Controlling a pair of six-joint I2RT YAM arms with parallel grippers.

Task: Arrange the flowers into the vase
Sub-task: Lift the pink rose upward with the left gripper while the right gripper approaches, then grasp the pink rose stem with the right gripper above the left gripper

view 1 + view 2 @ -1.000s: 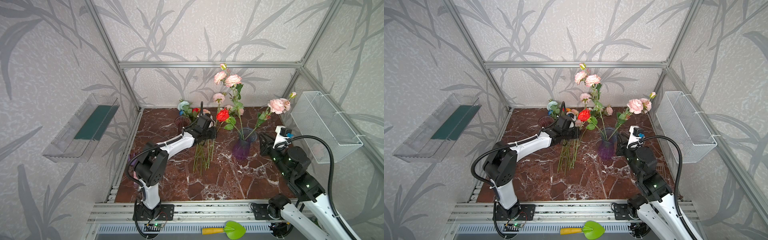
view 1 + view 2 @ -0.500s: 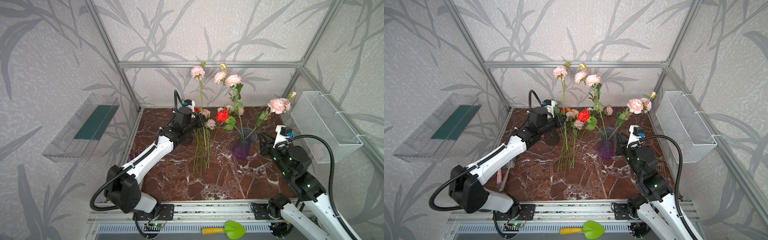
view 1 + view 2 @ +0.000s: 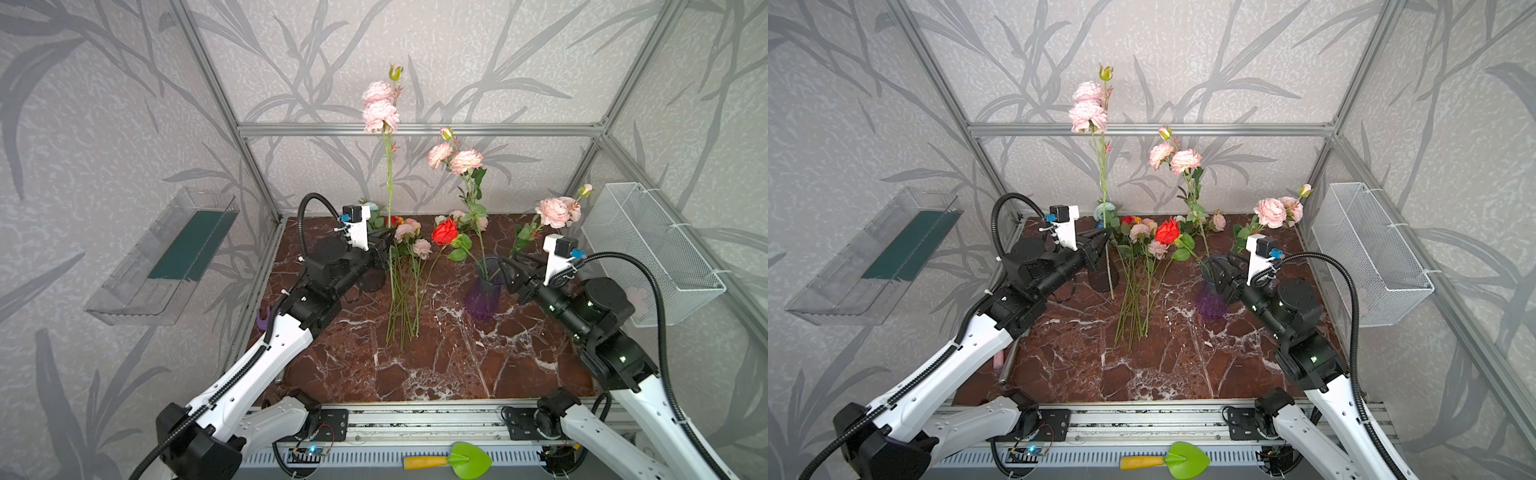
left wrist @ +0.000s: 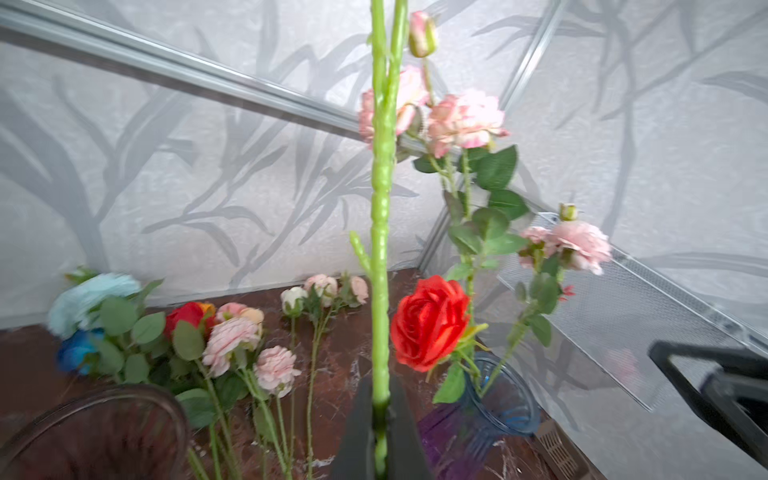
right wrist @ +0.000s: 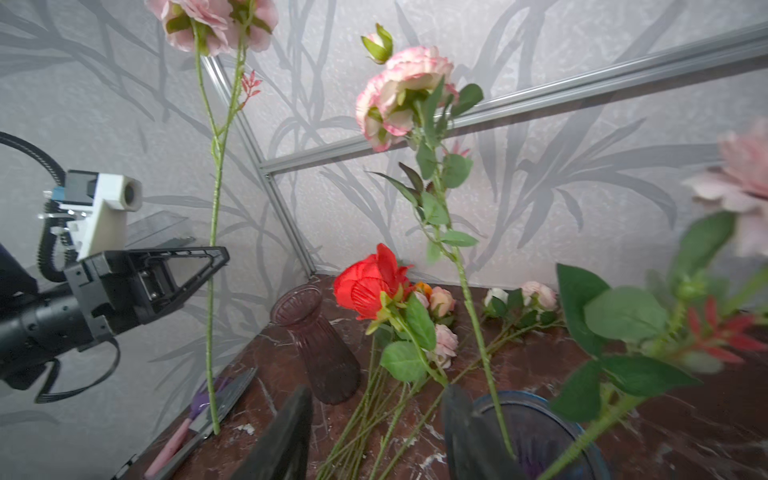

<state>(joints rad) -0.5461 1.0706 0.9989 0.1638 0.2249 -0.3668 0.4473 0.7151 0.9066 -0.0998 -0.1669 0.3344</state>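
Since my left gripper (image 3: 388, 245) clamps the tall pink-bloomed green stem (image 3: 390, 183) low, it may pivot, missing the purple glass vase (image 3: 482, 295) ahead of it.

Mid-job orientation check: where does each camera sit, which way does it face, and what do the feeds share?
Top views: high at the front, looking down and back over the brown marble table; left arm and right arm show.
Left wrist: looks along the left gripper, shut on a tall pink-bloomed green stem.
Right wrist: looks past the open right gripper at the purple glass vase.
Wrists share: red rose.
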